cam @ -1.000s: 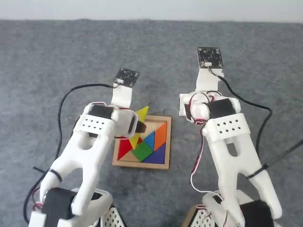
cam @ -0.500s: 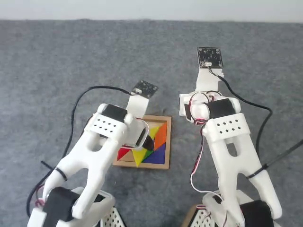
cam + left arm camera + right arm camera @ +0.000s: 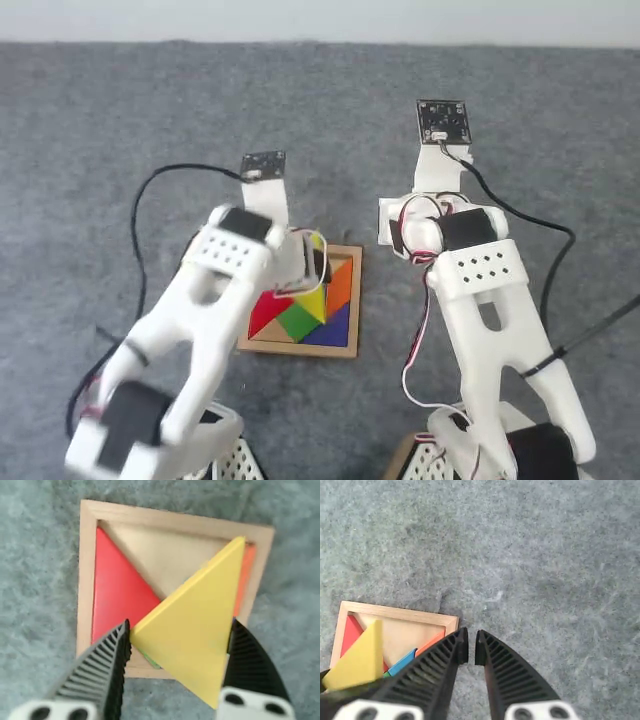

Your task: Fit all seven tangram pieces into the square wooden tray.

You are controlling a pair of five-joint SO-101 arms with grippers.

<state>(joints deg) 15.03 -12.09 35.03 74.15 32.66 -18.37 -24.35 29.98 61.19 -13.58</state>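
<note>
One yellow triangle (image 3: 192, 625) pinched in left gripper (image 3: 180, 629) above tray (image 3: 87, 580); right gripper (image 3: 471, 647) pressed together over carpet (image 3: 545, 555).

Much of the wooden tray (image 3: 86, 580) and its orange piece (image 3: 248, 570) behind the yellow triangle (image 3: 195, 630).

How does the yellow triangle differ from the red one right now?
The yellow triangle is clamped in the left gripper, raised over the tray; the red triangle lies flat inside it. The yellow one crosses the tray's rim, unseated; the red one sits against a wall. Both are large triangles.
</note>
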